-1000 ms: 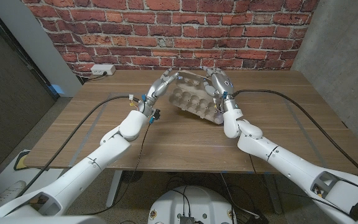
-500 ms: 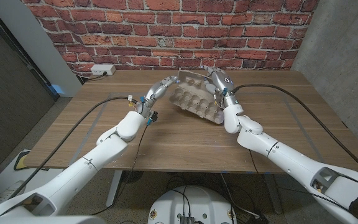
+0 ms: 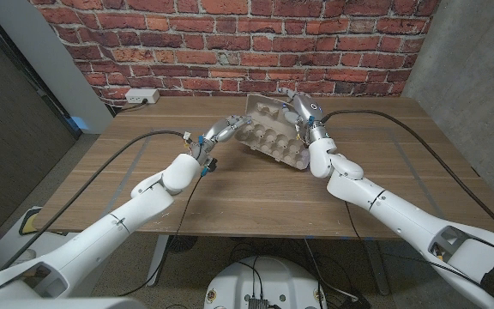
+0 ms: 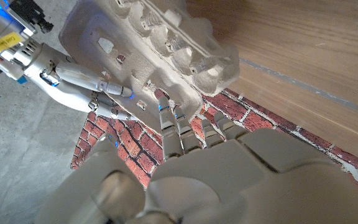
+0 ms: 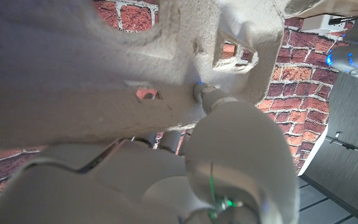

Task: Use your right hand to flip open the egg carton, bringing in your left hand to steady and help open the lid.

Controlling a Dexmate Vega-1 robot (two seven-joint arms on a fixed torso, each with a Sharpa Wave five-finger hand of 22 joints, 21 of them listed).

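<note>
The egg carton (image 3: 271,136) at the table's far middle now gapes wider than a second ago — right hand (image 3: 301,110) gripping the lifted lid, left hand (image 3: 227,129) spread, pressing its left end — nearly open.

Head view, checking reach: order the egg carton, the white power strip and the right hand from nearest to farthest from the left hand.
1. Egg carton: touching the left hand, just to its right.
2. Right hand: on the carton's far right side.
3. Power strip: back left, by the wall.
</note>
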